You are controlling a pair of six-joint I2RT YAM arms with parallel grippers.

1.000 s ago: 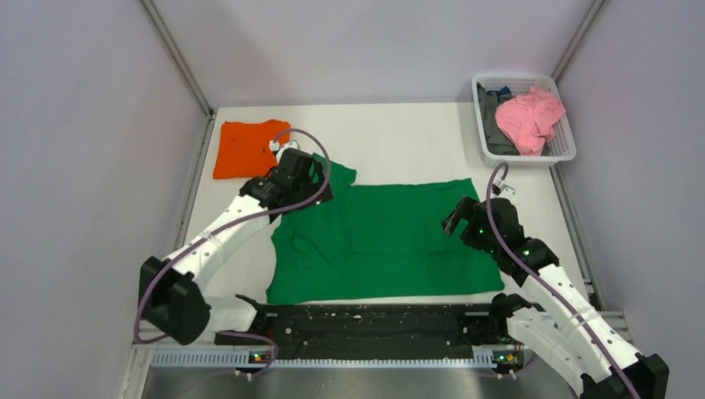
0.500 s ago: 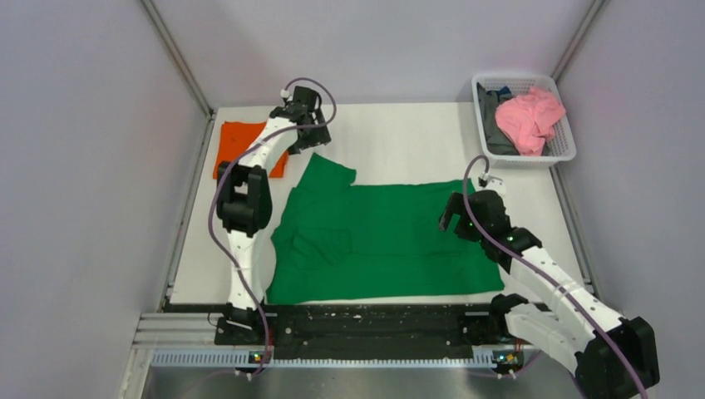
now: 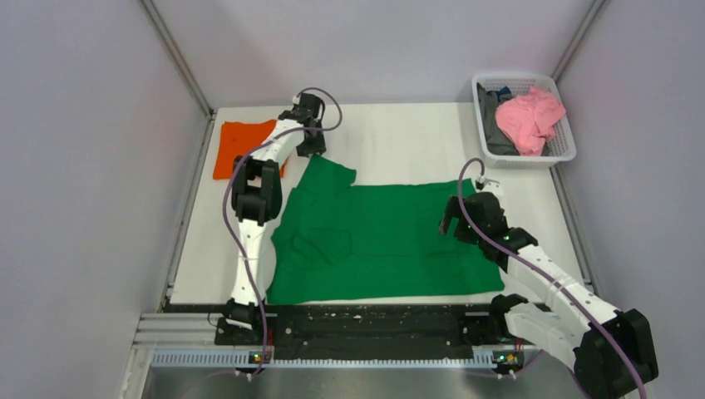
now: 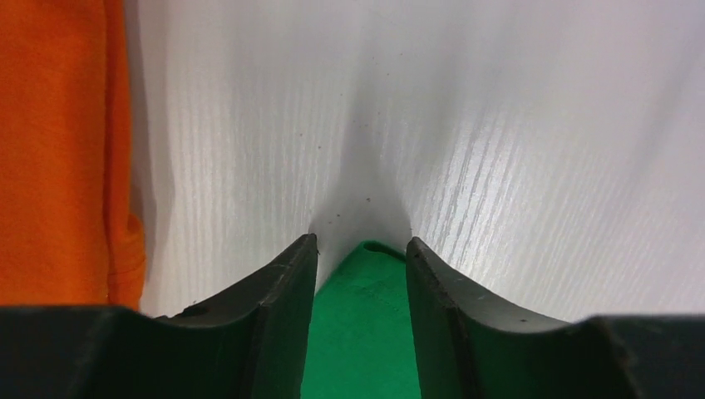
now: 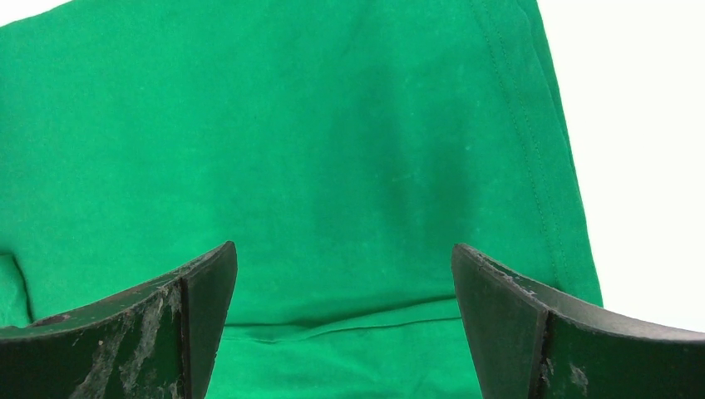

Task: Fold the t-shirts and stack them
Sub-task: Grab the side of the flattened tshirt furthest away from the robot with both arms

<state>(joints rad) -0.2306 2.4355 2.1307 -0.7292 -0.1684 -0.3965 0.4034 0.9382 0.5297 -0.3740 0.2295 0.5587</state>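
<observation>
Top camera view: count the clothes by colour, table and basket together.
Green t-shirt: 1
Orange t-shirt: 1
Pink garment: 1
Dark grey garment: 1 seen; the basket may hide more
Total: 4 visible

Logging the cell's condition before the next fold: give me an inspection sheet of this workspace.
Surface: white table, no damage seen.
Job's things: green t-shirt lies mid-table, creased at left; orange t-shirt folded, far-left corner.
Clutter: white basket far right, holding pink cloth and dark cloth.
Grippers: left pincer partly open astride the green sleeve tip; right pincer open over the green t-shirt's right side.
Cables: purple cable loops along each arm; no snag seen.
Surroundings: grey walls, black rail at near edge.
</observation>
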